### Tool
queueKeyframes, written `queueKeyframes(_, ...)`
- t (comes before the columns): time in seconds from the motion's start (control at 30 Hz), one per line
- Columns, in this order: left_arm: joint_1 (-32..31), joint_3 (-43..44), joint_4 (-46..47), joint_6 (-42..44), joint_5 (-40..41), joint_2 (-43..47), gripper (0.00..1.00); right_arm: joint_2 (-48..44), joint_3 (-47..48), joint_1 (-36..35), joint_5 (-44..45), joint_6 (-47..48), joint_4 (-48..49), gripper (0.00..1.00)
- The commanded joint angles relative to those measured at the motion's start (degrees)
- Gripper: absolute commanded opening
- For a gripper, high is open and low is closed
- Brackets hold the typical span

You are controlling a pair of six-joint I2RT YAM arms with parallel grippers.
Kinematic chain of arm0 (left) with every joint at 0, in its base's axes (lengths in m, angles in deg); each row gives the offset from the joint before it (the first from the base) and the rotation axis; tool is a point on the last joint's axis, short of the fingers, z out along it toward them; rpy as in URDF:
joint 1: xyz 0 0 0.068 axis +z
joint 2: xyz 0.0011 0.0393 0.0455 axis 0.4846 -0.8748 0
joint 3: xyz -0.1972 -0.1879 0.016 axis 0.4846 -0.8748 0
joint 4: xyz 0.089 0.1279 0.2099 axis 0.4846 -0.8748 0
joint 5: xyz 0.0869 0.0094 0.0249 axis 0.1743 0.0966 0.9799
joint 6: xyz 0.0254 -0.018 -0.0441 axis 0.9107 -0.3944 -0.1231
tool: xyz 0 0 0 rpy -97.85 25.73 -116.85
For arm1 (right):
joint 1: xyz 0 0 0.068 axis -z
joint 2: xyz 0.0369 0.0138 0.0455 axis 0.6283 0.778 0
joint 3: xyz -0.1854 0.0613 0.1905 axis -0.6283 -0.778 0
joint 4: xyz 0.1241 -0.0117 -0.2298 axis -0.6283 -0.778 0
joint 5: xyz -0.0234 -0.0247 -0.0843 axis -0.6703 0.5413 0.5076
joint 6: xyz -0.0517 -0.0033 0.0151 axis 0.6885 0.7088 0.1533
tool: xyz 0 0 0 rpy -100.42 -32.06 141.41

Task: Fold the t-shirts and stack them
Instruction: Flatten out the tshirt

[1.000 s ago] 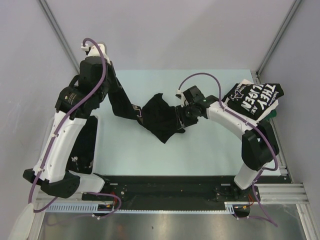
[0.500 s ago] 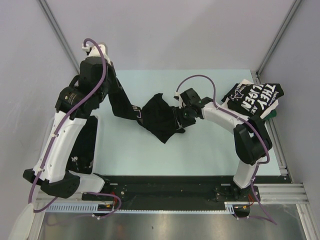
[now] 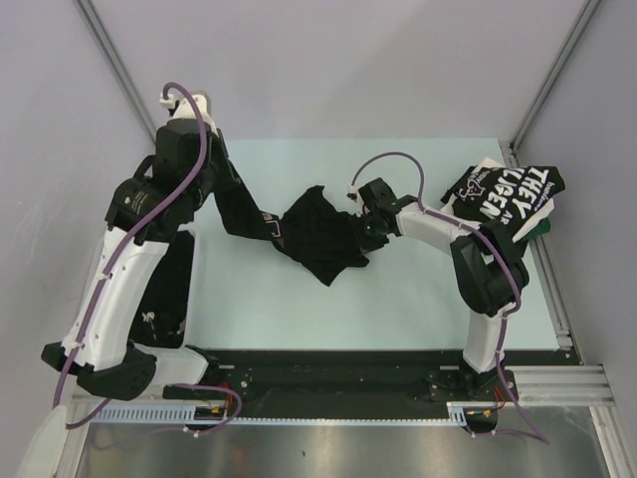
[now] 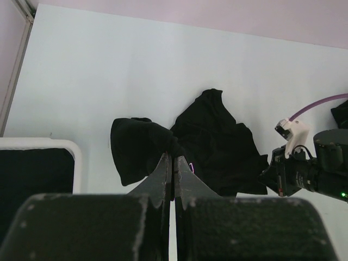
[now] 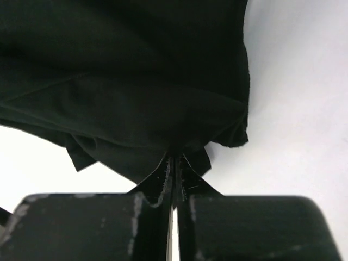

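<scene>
Pale blue-green table (image 3: 418, 299) fills the cell between grey walls (image 3: 348, 70); a black shirt (image 3: 318, 234) lies crumpled near its middle, stretched between the two arms; the left gripper (image 4: 173, 163) has its jaws pressed together on a bunched fold at the shirt's left end, which hangs raised off the surface; the right gripper (image 5: 174, 166) is closed tight on the hem at the shirt's right edge, low over the table, cloth pinched between its fingertips; a lettered shirt (image 3: 508, 194), black with white block print, sits rumpled at the far right corner, well apart from the first; a white basket (image 4: 65, 144) with dark contents stands at the left edge beneath the left arm.
</scene>
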Motion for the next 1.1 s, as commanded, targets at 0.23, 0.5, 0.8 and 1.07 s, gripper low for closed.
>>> queueKeyframes(0.23, 0.3, -3.9, -0.2, -1.3, 0.4, 4.2, 0.00, -2.0, 11.0, 4.4, 1.1, -1.4, 4.4, 0.00)
queueKeyframes(0.5, 0.3, -7.4, -1.5, -2.5, 0.7, 7.3, 0.00, 6.6, 36.6, 9.1, 2.6, -1.2, 1.2, 0.00)
queueKeyframes(0.8, 0.3, -8.1, -3.7, -3.3, 1.4, 9.3, 0.00, 12.2, 43.2, 10.4, 8.5, 2.4, 6.3, 0.00)
queueKeyframes(1.07, 0.3, -8.2, -4.2, -3.0, 1.1, 9.1, 0.00, 12.6, 41.2, 9.8, 9.6, 2.6, 5.4, 0.36)
